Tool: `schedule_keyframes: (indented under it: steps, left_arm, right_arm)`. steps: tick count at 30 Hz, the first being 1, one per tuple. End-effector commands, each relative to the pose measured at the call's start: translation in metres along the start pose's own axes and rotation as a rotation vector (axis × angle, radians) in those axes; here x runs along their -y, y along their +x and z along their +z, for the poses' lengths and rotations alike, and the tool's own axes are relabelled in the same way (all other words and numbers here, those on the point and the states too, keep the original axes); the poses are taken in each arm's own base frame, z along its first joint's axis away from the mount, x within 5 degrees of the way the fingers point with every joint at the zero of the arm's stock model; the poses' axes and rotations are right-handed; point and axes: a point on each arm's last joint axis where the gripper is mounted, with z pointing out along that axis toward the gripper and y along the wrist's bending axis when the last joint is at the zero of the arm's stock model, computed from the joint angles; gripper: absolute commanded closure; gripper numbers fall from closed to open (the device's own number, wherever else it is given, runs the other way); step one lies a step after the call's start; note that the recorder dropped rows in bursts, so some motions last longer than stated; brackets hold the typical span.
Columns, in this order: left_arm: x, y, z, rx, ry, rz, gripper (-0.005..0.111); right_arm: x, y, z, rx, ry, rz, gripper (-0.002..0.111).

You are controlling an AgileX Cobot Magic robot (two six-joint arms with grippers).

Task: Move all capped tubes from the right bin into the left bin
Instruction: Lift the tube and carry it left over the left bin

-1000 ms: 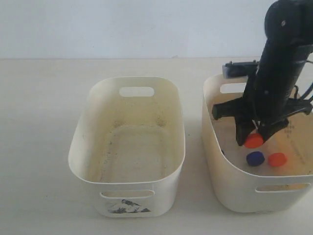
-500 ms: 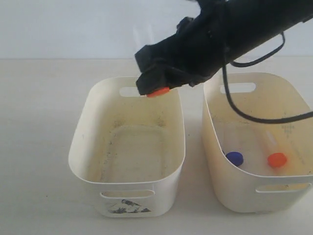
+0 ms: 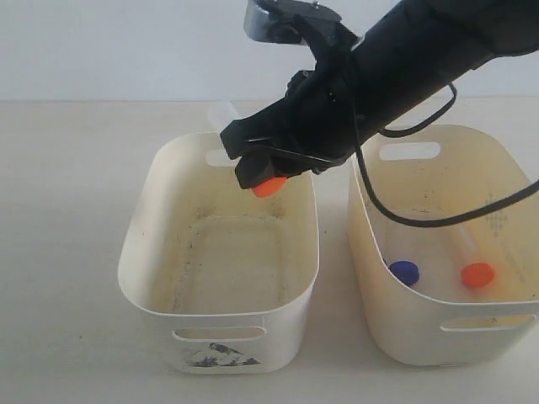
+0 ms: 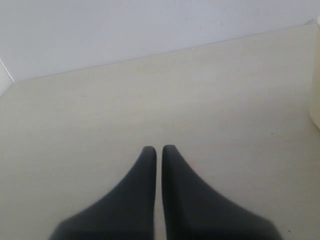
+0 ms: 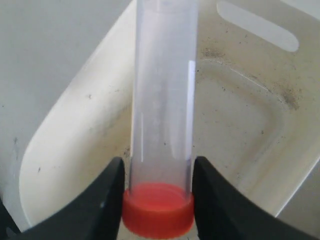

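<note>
My right gripper (image 3: 263, 178) (image 5: 158, 192) reaches across and is shut on a clear tube with an orange cap (image 3: 269, 187) (image 5: 159, 210), held over the far end of the off-white left bin (image 3: 135, 261) (image 5: 60, 155). The tube's clear body (image 3: 224, 112) sticks out behind the gripper. In the cream-yellow right bin (image 3: 370, 286) lie a blue-capped tube (image 3: 404, 272) and another orange-capped tube (image 3: 477, 274). My left gripper (image 4: 158, 148) is shut on nothing over bare table, out of the exterior view.
The left bin carries a dark torn label (image 3: 217, 356) under its front handle slot and is dirt-speckled inside. A black cable (image 3: 438, 217) from the right arm hangs over the right bin. Light table (image 3: 59, 210) surrounds both bins.
The right gripper lifted the orange-capped tube out of the right bin, carried it leftward over the left bin, and has now dropped a little lower there.
</note>
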Motion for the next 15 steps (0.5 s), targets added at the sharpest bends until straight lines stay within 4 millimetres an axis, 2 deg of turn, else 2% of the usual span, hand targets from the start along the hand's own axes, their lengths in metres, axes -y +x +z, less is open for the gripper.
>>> schedule_keyframes:
  steps: [1, 4, 7, 8, 9, 11, 13, 14, 15]
  left_arm:
    - [0.0, -0.0015, -0.0003, 0.007, 0.002, -0.012, 0.102]
    - [0.0, -0.0015, -0.0003, 0.007, 0.002, -0.012, 0.102]
    - [0.0, -0.0015, -0.0003, 0.007, 0.002, -0.012, 0.102]
    - [0.0, -0.0015, -0.0003, 0.007, 0.002, -0.012, 0.102]
    - [0.0, -0.0015, -0.0003, 0.007, 0.002, -0.012, 0.102]
    - [0.0, -0.0015, -0.0003, 0.007, 0.002, -0.012, 0.102]
    - [0.0, -0.0015, -0.0003, 0.007, 0.002, -0.012, 0.102]
    - [0.0, -0.0015, -0.0003, 0.007, 0.002, -0.012, 0.102]
    - [0.0, -0.0015, -0.0003, 0.007, 0.002, -0.012, 0.102]
  right_arm:
    - [-0.0036, -0.0017, -0.0097, 0.02, 0.001, -0.007, 0.104]
    - [-0.0039, 0.0006, -0.0094, -0.002, -0.005, -0.008, 0.084]
    - [-0.0041, 0.0012, -0.0094, -0.008, -0.007, -0.008, 0.053]
    - [-0.0041, 0.0012, -0.0094, -0.008, -0.007, -0.005, 0.045]
    - [-0.0041, 0.0012, -0.0094, -0.008, -0.007, 0.0, 0.045]
    - [-0.0041, 0.0012, -0.0094, -0.008, -0.007, 0.024, 0.061]
    - [-0.0039, 0.0013, -0.0094, -0.009, -0.005, 0.034, 0.084]
    - [-0.0039, 0.0013, -0.0099, -0.008, -0.002, 0.03, 0.099]
    - [-0.0034, 0.0017, -0.0107, -0.012, 0.007, 0.027, 0.108]
